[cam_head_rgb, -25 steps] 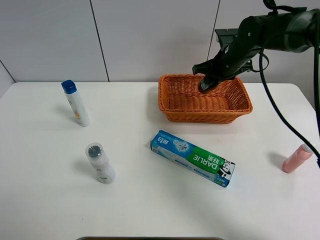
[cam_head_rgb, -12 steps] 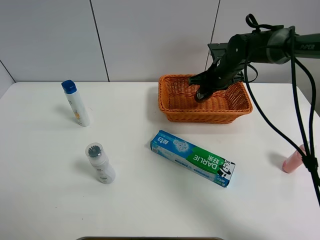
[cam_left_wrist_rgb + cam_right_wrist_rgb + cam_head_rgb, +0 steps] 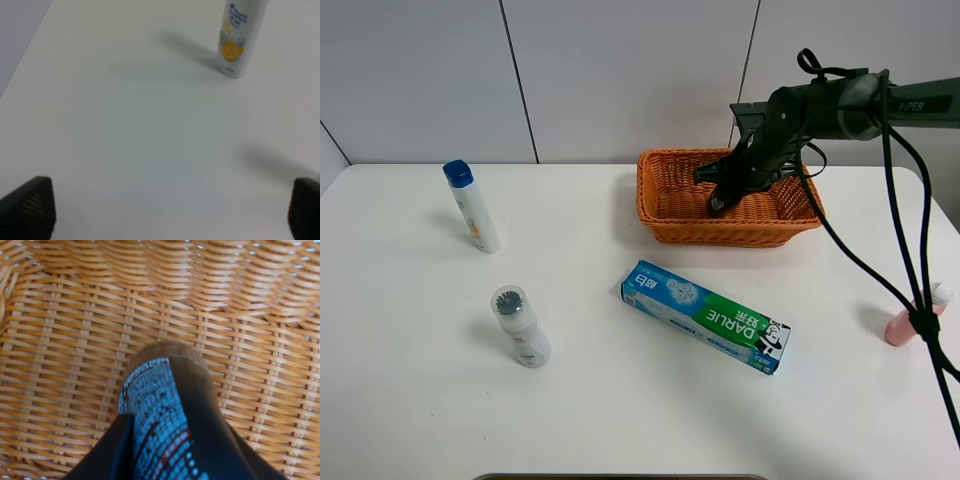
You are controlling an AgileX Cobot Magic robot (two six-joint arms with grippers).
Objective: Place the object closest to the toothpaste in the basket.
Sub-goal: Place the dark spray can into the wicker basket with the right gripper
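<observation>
The blue and green toothpaste box (image 3: 706, 315) lies on the white table in front of the orange wicker basket (image 3: 665, 225). My right gripper (image 3: 720, 198) is down inside the basket, shut on a dark cylindrical object. In the right wrist view that dark object (image 3: 160, 405), with a blue dotted pattern and a brownish end, sits between the gripper's (image 3: 165, 445) fingers just above the basket's woven floor (image 3: 60, 340); whether it touches the floor I cannot tell. My left gripper (image 3: 165, 210) is open and empty above bare table, and it is out of the exterior high view.
A white bottle with a blue cap (image 3: 473, 207) stands at the far left; it also shows in the left wrist view (image 3: 238, 37). A white bottle with a grey cap (image 3: 520, 326) stands at the front left. A pink bottle stands at the right edge, behind a hanging cable.
My right gripper has moved down and a little left, from above the basket's rim to deep inside it, still holding the dark object. Nothing else has moved.
</observation>
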